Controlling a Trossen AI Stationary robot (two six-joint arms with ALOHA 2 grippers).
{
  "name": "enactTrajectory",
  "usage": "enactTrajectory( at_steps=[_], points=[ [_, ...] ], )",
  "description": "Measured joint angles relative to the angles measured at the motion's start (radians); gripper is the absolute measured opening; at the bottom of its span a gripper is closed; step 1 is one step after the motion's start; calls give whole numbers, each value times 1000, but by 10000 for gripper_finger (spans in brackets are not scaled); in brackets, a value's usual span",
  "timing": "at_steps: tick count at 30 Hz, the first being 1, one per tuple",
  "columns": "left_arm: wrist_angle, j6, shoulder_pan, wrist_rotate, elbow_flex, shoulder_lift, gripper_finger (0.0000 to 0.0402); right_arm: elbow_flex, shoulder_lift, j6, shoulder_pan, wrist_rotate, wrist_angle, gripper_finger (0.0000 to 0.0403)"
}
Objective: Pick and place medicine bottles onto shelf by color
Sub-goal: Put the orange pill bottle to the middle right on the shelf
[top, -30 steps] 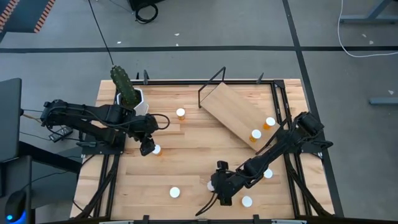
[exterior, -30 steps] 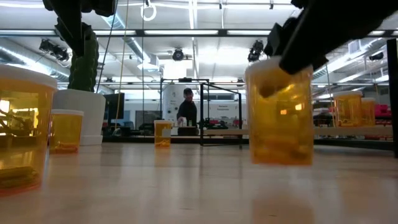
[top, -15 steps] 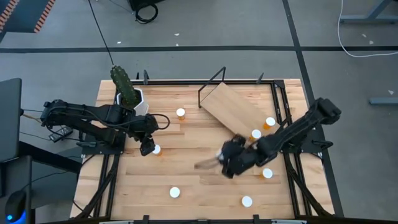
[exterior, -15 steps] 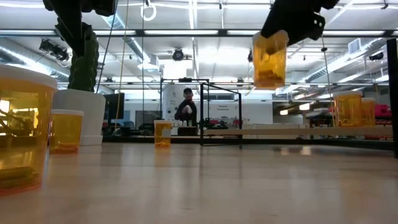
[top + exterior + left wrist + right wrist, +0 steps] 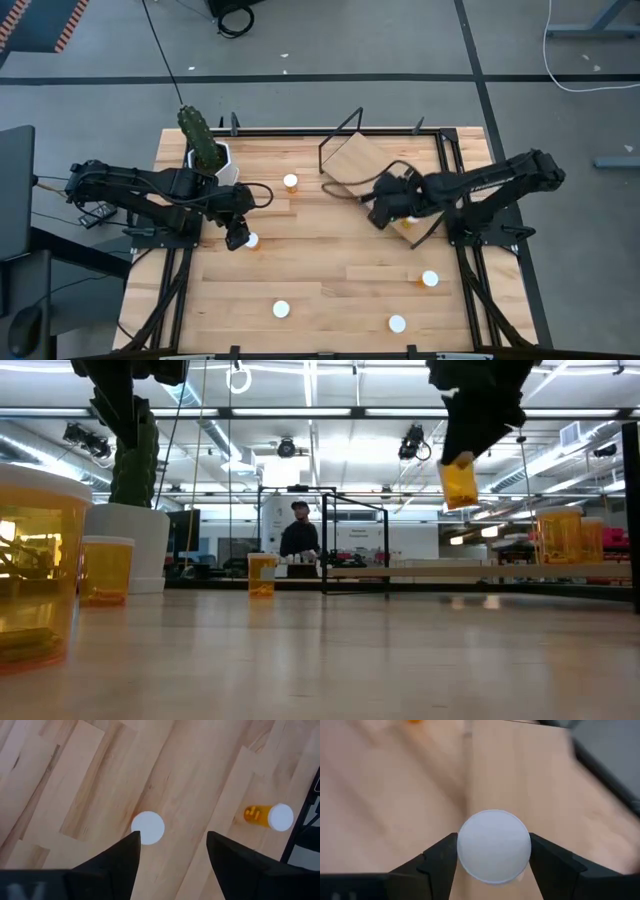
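Overhead lights are glaring across the workshop behind the bench (image 5: 300,270), and a person (image 5: 299,538) is standing far back in the low view. On the slatted wood, the shelf (image 5: 352,160) is sitting tilted at the far right part of the bench, its black wire frame rising at the far end.

Right gripper (image 5: 493,862) is hanging in the air over the shelf board, its fingers (image 5: 440,860) clamping a medicine bottle (image 5: 493,846) by the white cap; in the low view the amber body of that bottle (image 5: 459,482) is dangling well clear of the surface.

Left gripper (image 5: 172,847) is hovering well above the left middle of the bench with its fingers spread apart and nothing between them. An upright bottle (image 5: 148,827) is standing below one fingertip, and another bottle (image 5: 269,816) is standing upright farther off.

Other bottles are scattered about: one (image 5: 290,182) standing between the plant pot (image 5: 225,165) and the shelf, one (image 5: 281,309) near the front left, one (image 5: 397,323) at the front right, and one (image 5: 429,279) closer to the right edge.
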Motion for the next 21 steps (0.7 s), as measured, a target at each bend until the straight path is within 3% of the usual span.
enactTrajectory(
  at_steps=[5, 14, 21],
  points=[
    [0, 0, 0, 0, 0, 0, 232, -37, -46, 68, -72, 47, -50, 234],
    [-1, 2, 0, 0, 0, 0, 229, -267, -231, 360, -180, 0, -24, 234],
    [10, 2, 0, 0, 0, 0, 229, -355, -339, 374, -291, -28, -18, 234]
  ],
)
